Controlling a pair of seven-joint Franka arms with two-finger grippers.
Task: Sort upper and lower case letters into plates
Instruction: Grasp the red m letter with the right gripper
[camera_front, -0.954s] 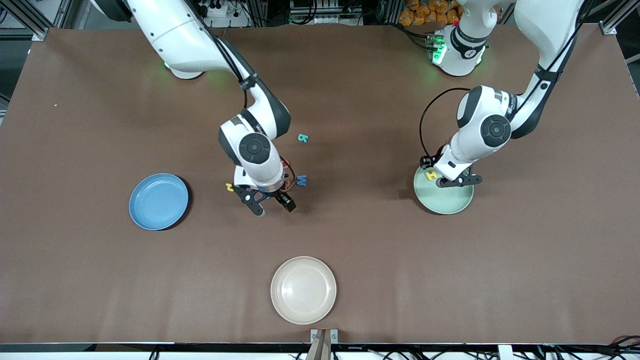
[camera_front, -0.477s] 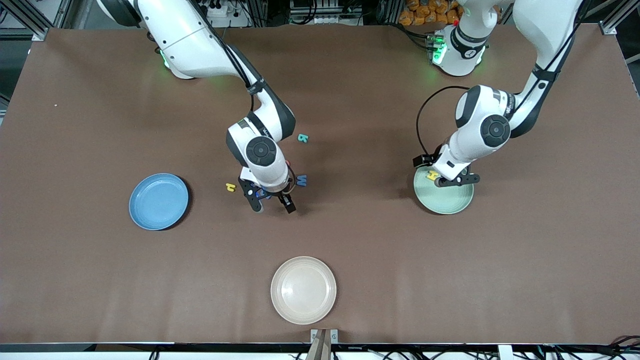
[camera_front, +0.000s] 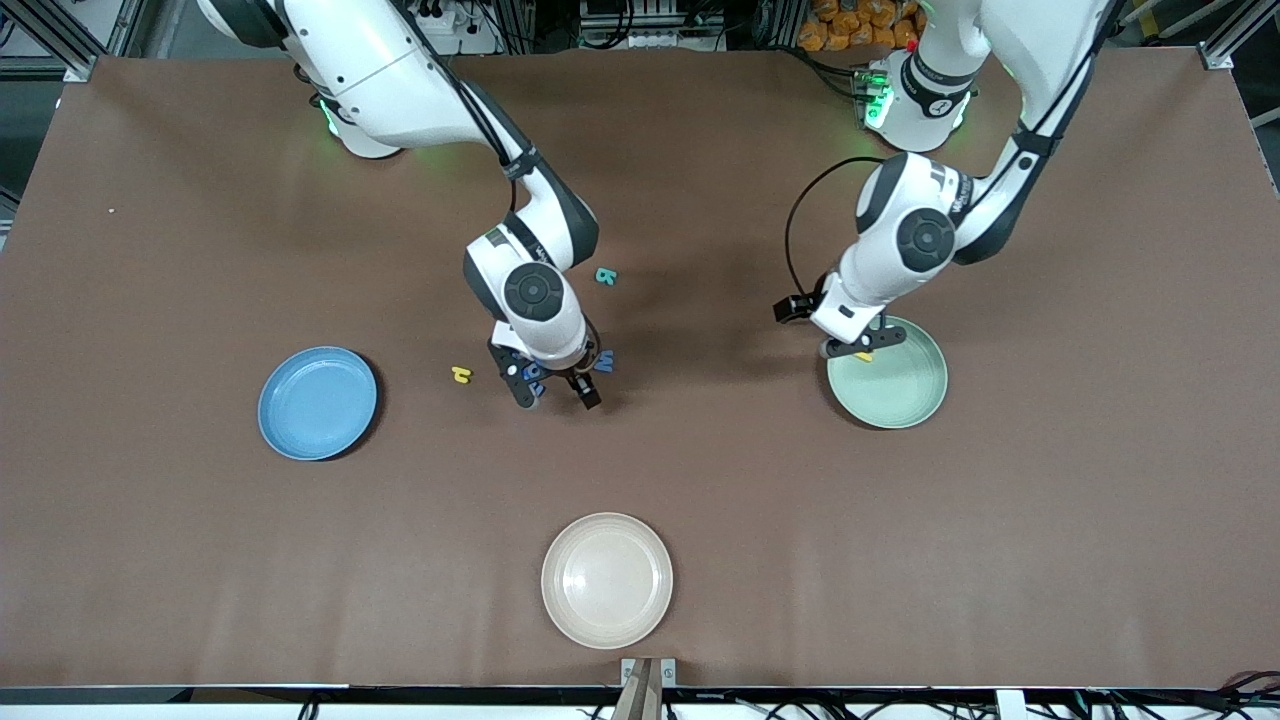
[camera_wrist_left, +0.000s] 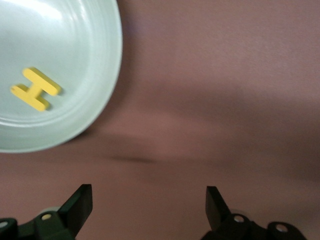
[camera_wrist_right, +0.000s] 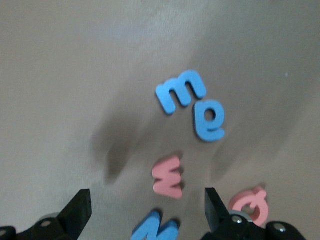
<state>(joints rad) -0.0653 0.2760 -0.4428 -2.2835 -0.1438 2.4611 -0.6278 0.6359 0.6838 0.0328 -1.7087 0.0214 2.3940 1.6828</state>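
A yellow H (camera_wrist_left: 36, 89) lies flat in the pale mint plate (camera_wrist_left: 107, 75); in the front view this plate (camera_front: 900, 390) sits toward the left arm's end. My left gripper (camera_wrist_left: 149, 197) is open and empty over bare table just off the plate's rim, seen from the front (camera_front: 860, 347). My right gripper (camera_front: 553, 385) is open over a cluster of letters: a blue m (camera_wrist_right: 180, 90), a blue e (camera_wrist_right: 208, 120), a pink letter (camera_wrist_right: 168, 176), a blue W (camera_wrist_right: 155, 230) and a pink Q (camera_wrist_right: 248, 206). The right gripper (camera_wrist_right: 147, 205) holds nothing. The blue plate (camera_front: 317, 402) is empty.
A yellow letter (camera_front: 461, 374) lies alone between the cluster and the blue plate. A teal letter (camera_front: 605, 276) lies farther from the front camera than the cluster. An empty cream plate (camera_front: 606, 580) stands near the table's front edge.
The left gripper has moved off the mint plate toward the middle of the table, with the yellow H left in the plate. The right gripper has shifted slightly over the letter cluster.
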